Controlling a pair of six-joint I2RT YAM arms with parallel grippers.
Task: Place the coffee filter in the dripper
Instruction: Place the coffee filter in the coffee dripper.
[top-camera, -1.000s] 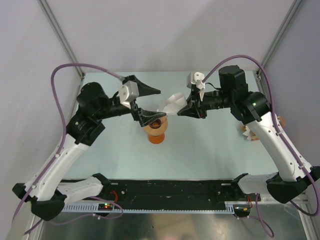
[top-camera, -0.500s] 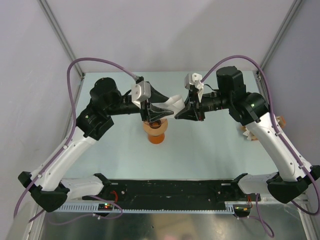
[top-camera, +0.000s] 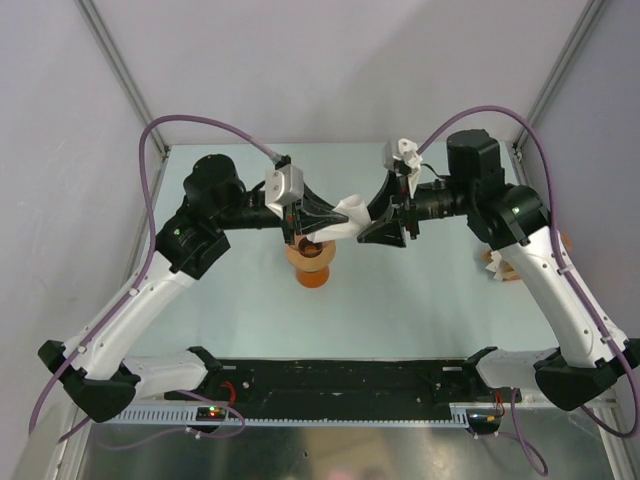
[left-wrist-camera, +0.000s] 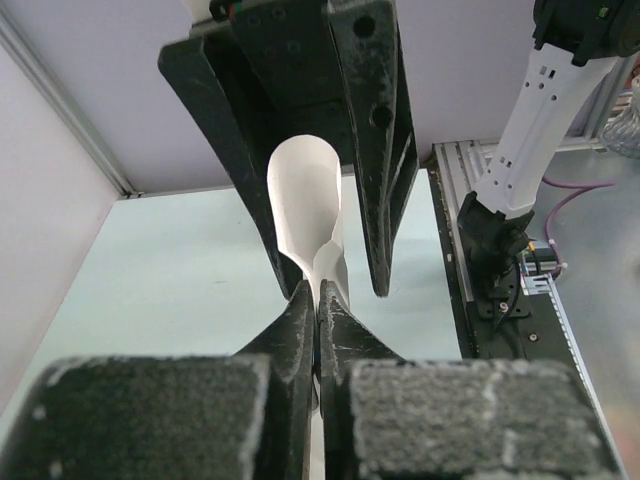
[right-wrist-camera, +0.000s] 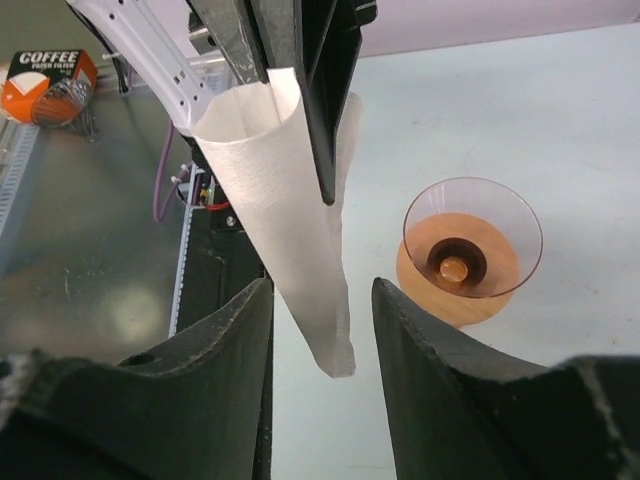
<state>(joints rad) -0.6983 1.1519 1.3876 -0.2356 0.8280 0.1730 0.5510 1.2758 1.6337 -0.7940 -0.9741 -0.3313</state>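
The coffee filter (top-camera: 352, 208) is in the air at the middle of the top view, between the two grippers, and only one of them holds it. The left gripper (top-camera: 338, 220) is closed tightly on the paper: in the left wrist view its two fingers (left-wrist-camera: 300, 320) meet at the lower middle of the frame and pinch the edge of the coffee filter (left-wrist-camera: 305, 190). The right gripper (top-camera: 372, 218) is half opened, with its jaws standing one on each side of the white cone. In the right wrist view the coffee filter (right-wrist-camera: 290, 200) hangs down from the top of the frame, its narrow end between the two fingers (right-wrist-camera: 420, 370). There is a gap on the right side; on the left side I cannot tell if the paper touches. The dripper (top-camera: 312, 262) stands upright on the pale green table (top-camera: 420, 300), just under the left gripper in the top view. In the right wrist view the dripper (right-wrist-camera: 472, 245) is at the right of the paper, apart from it, and through its clear bowl only its own brown collar and orange base are seen. I count one filter in the air, one dripper and two grippers. There is also one orange box (right-wrist-camera: 45, 75) with the words COFFEE FILTER at the upper left of the right wrist view, and one stack of paper fans (top-camera: 495, 265) at the right of the top view, partly hidden by the right arm.
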